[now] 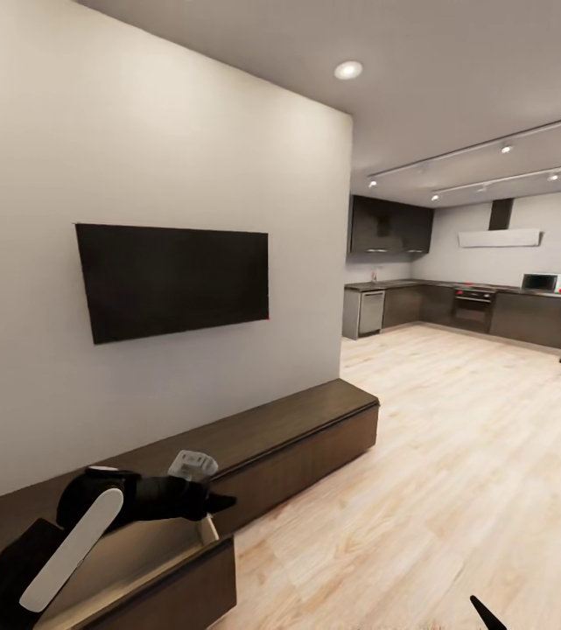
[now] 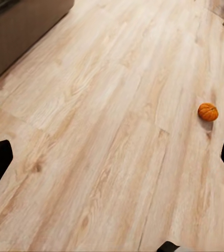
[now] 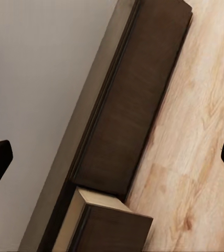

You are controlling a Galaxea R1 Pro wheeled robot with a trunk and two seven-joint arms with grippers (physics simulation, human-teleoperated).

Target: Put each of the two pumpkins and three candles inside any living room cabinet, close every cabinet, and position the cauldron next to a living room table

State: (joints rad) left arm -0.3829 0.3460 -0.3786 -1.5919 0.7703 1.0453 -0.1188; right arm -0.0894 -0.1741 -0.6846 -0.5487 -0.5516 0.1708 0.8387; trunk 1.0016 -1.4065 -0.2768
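Dark-brown wood runs along the wall: the cabinet [image 1: 298, 429], with one drawer [image 1: 153, 560] pulled out, pale inside. My left gripper [image 2: 112, 157] hangs over the plank floor [image 2: 101, 131], fingers spread and empty; my right gripper [image 3: 112, 155] is spread too. One pumpkin [image 2: 208, 112] sits on the floor.

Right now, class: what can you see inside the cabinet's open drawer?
The cabinet has one drawer pulled out, showing pale beige walls. The right gripper and its arm cover much of the interior, so any contents cannot be told.
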